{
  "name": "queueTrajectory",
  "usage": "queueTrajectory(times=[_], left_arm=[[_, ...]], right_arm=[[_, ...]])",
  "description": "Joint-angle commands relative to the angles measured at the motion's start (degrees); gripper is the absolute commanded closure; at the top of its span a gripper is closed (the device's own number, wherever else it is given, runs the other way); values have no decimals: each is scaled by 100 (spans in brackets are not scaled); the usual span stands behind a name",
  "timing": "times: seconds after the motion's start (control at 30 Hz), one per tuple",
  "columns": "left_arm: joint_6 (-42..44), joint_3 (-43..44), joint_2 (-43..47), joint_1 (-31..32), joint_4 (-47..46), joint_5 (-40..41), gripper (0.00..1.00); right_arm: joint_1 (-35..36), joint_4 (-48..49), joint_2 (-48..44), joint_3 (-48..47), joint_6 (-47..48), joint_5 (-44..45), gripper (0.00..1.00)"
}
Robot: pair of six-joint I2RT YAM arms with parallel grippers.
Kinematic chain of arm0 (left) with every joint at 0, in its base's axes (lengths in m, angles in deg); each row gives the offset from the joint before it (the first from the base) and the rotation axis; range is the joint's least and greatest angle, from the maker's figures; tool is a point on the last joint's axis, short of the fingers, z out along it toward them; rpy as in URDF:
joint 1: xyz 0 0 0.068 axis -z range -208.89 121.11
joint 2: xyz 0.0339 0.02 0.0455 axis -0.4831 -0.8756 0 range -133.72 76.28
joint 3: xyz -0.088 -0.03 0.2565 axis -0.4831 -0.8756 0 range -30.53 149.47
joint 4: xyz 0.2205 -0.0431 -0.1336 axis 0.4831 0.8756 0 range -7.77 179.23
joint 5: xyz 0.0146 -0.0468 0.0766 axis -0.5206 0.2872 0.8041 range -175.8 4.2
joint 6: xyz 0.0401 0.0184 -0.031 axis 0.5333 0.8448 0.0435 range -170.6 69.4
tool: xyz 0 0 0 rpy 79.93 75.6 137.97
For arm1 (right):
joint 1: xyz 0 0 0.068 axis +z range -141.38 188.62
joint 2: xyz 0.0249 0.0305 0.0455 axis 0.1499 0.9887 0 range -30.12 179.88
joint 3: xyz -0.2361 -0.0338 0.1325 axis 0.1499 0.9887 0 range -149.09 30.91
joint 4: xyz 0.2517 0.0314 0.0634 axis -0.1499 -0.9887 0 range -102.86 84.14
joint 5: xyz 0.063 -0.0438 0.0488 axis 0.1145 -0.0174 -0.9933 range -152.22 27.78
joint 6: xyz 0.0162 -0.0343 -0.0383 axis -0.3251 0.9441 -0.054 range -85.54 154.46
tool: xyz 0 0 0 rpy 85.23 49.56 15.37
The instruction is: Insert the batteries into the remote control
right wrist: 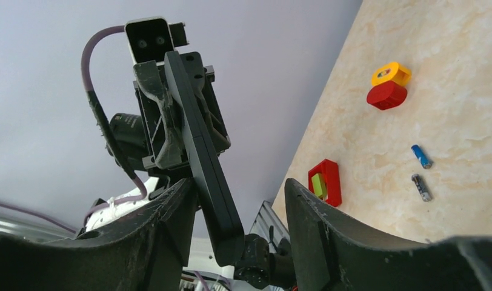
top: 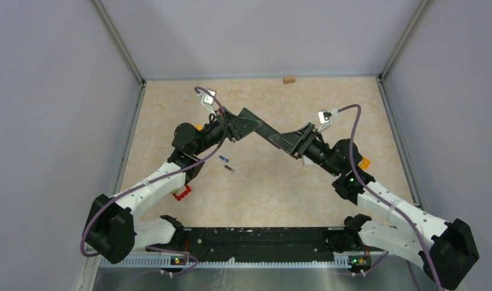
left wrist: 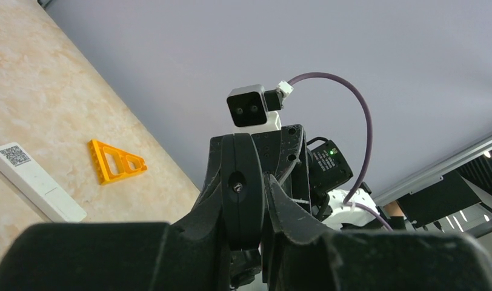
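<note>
A long black remote control (top: 265,128) hangs in the air between my two arms, above the middle of the table. My left gripper (top: 239,123) is shut on its left end, and in the left wrist view the remote (left wrist: 240,188) is pinched end-on between the fingers (left wrist: 189,230). My right gripper (right wrist: 237,188) is open around the other end. The remote (right wrist: 201,151) lies close against one finger, with a clear gap to the other. Two batteries lie on the table below: a blue one (top: 223,159) (right wrist: 421,156) and a dark one (top: 229,167) (right wrist: 422,187).
A red block (top: 182,193) lies beside the left arm. A red frame with a green insert (right wrist: 325,182) and a yellow-and-red piece (right wrist: 389,86) lie on the table. A white bar with a QR code (left wrist: 36,180) lies next to an orange triangle (left wrist: 115,161). A small brown block (top: 288,79) sits at the back wall.
</note>
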Motion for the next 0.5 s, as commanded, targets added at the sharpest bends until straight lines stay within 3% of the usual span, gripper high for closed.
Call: queueTrajectory(times=[0.0,0.17,0.47], left_arm=[[9,456,160,-51,6,-484,100],[-8,418,192,-131,78,-416,100],[-111,390,146,-233,-132,-484,100]], right_arm=[[-20,836,311,-251,234,-339,44],[-20,1821,589,-137,187,-685,51],[-214,2013,772,265,48,-649,84]])
